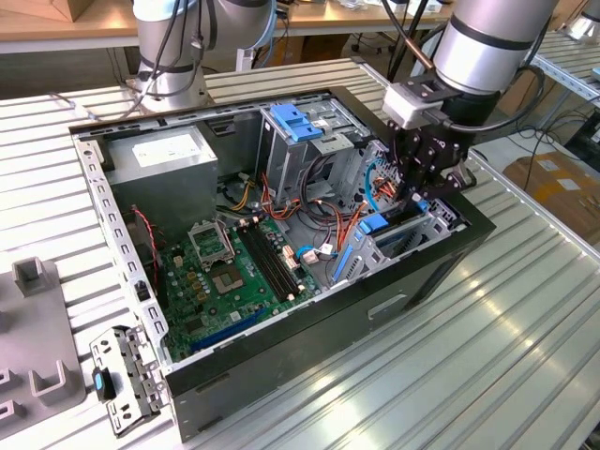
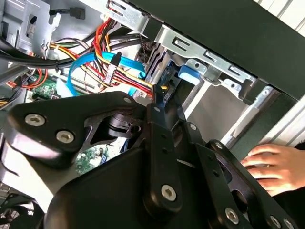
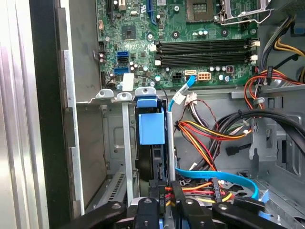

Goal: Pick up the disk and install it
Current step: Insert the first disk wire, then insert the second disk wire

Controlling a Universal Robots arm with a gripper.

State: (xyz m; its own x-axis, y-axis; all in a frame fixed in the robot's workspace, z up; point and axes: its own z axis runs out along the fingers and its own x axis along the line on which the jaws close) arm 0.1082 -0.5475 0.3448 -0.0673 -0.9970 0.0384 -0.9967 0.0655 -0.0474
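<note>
- the gripper (image 1: 424, 192) is seen lowered into the open case (image 1: 309, 323), over the drive bay (image 1: 412, 234) at the exterior view's right
- the disk (image 3: 151, 128) is seated on edge in that bay, its blue carrier showing between metal rails in the first wrist view
- the fingers (image 3: 183, 210) are drawn close together at the disk's end by the cables (image 3: 205, 138); whether it is actually gripped cannot be told
- a hand (image 2: 274, 167) is rested beside the case in the second wrist view
</note>
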